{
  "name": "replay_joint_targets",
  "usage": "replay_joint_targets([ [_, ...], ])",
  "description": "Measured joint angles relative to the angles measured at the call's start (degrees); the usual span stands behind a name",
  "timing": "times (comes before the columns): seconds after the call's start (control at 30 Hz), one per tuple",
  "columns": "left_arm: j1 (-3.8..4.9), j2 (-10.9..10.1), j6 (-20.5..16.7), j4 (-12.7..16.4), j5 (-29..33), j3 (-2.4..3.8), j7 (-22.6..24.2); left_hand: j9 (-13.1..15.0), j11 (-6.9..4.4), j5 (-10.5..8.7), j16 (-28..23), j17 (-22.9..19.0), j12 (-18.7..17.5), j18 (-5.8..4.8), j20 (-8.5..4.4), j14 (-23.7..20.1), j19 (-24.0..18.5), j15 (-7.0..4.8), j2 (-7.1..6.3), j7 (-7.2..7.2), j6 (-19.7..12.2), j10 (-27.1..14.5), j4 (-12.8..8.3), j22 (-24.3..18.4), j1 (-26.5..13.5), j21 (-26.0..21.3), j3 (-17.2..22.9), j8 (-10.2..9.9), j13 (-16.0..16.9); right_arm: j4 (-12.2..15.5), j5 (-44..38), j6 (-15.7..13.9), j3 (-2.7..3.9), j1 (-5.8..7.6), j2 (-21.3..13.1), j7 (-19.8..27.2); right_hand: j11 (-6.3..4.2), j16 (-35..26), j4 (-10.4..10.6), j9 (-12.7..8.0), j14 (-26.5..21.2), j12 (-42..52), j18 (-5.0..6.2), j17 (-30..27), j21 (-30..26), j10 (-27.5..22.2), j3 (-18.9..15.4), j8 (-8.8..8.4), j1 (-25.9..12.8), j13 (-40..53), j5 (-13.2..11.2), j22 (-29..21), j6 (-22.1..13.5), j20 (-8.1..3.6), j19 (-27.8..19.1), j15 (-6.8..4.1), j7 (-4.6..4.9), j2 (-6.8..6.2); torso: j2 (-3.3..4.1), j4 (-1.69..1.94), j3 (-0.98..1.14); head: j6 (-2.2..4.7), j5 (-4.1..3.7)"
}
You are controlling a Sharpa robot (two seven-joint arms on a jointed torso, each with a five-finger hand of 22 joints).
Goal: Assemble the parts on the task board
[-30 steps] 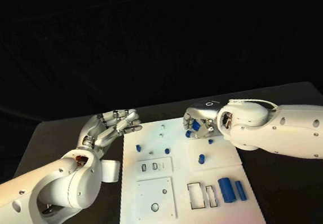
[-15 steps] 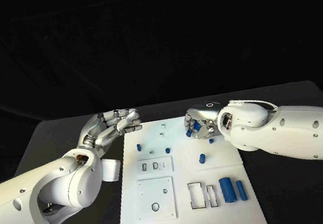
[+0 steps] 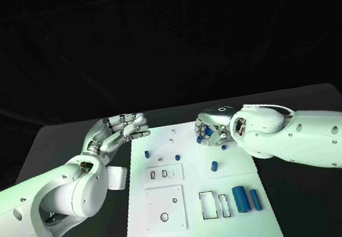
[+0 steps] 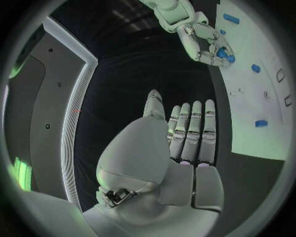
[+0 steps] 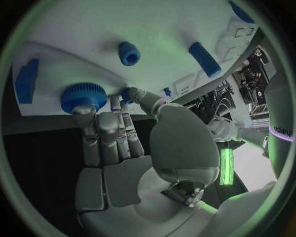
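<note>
The task board [image 3: 164,216] lies lengthwise down the middle of the black table [image 3: 314,205], its far end between the two hands. The right hand [image 3: 212,129] hangs over the board's far right part with its fingers bent down onto the parts there; in the right wrist view its fingertips [image 5: 82,111] touch a blue ridged knob [image 5: 83,96] on the board, but whether they actually grip it cannot be told. Just beside the knob stand a small blue ring-shaped peg [image 5: 129,53] and a blue oblong piece [image 5: 204,59], and a flat blue block [image 5: 26,80] sits near the board's edge. The left hand [image 3: 119,132] hovers over the table just off the board's far left corner, holding nothing, its fingers straight and side by side in the left wrist view [image 4: 192,129]. Near the board's right edge toward its near end, a large blue cylinder [image 3: 240,200] and a slimmer blue bar [image 3: 256,200] lie side by side next to rectangular slots [image 3: 215,205].
</note>
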Motion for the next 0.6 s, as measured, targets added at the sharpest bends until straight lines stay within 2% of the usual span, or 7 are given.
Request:
replay_joint_targets([
  [0.03,0.0,0.0,0.0,0.0,0.0,0.0,0.0,0.0,0.0,0.0,-0.1,0.0,0.0,0.0,0.0,0.0,0.0,0.0,0.0,0.0,0.0,0.0,0.0,0.0,0.0,0.0,0.0,0.0,0.0,0.0,0.0,-0.1,-0.02,-0.03,0.0,0.0,-0.14,0.5,0.3,0.2,0.3,0.3,0.0,0.4,0.5,0.5,0.3,0.29,-0.2,0.1,0.0,0.7,0.5,-0.08,0.5,-0.21,-0.14,0.16,0.0,0.0,0.0,0.0,0.0],
  [0.1,0.01,0.0,0.0,0.0,0.0,0.0,-0.1,0.0,0.0,0.0,-0.1,0.1,0.0,0.0,0.0,-0.2,0.0,0.19,0.0,0.0,0.0,0.0,0.0,0.0,0.0,0.0,0.0,0.0,0.0,0.1,0.1,-0.5,-0.08,-0.1,-0.1,-0.1,-0.69,1.6,0.5,0.7,1.1,0.3,-0.91,1.4,1.8,1.7,1.5,0.87,-0.2,0.4,-1.4,2.5,1.1,-0.53,1.5,-0.51,-0.78,0.17,0.02,0.0,-0.01,-0.02,0.01],
  [0.2,0.02,0.0,0.0,-0.1,0.0,0.0,-0.2,0.0,0.0,0.0,-0.1,0.1,0.0,0.0,0.0,-0.2,0.0,0.21,0.0,0.0,0.0,0.0,-0.2,-0.1,0.0,0.0,-0.2,0.0,0.0,0.3,0.1,-1.2,-0.11,-0.17,-0.1,-0.2,-1.26,2.4,0.8,1.4,1.6,0.6,-0.92,2.1,3.0,2.6,2.8,1.54,-0.3,0.6,-2.3,4.1,1.9,-1.0,2.4,-0.98,-1.1,0.33,0.04,0.0,0.0,-0.03,0.01],
  [0.47,0.02,0.0,0.0,-0.3,0.0,0.0,-0.4,0.1,0.01,0.0,-0.1,0.1,0.0,0.0,0.0,-0.2,0.0,0.22,0.22,0.0,-0.4,-0.4,-0.2,-0.1,0.2,-0.2,-0.2,0.0,0.0,1.5,0.2,-5.0,-0.09,-0.09,-0.6,-1.0,-1.55,3.5,1.1,2.0,2.3,0.6,-0.91,3.1,4.4,3.8,3.9,2.4,-0.3,0.9,-3.0,6.3,2.5,-1.49,3.7,-1.3,-1.55,0.53,0.06,-0.01,-0.02,0.33,-0.05],
  [0.6,0.03,0.0,0.0,-0.4,0.0,0.0,-0.5,0.1,0.0,0.0,-0.1,0.2,0.0,0.0,0.0,-0.2,0.0,0.21,0.38,0.0,-0.4,-0.4,-0.3,-0.1,0.4,-0.2,-0.3,-0.2,0.0,1.8,0.3,-6.6,-0.02,0.16,-0.6,-1.5,-1.55,3.5,1.1,2.0,2.5,0.6,-0.91,3.3,4.6,3.8,4.0,2.75,-0.3,0.9,-3.1,6.7,2.5,-1.29,3.9,-1.5,-1.56,0.64,0.1,-0.03,-0.02,0.64,-0.06],
])
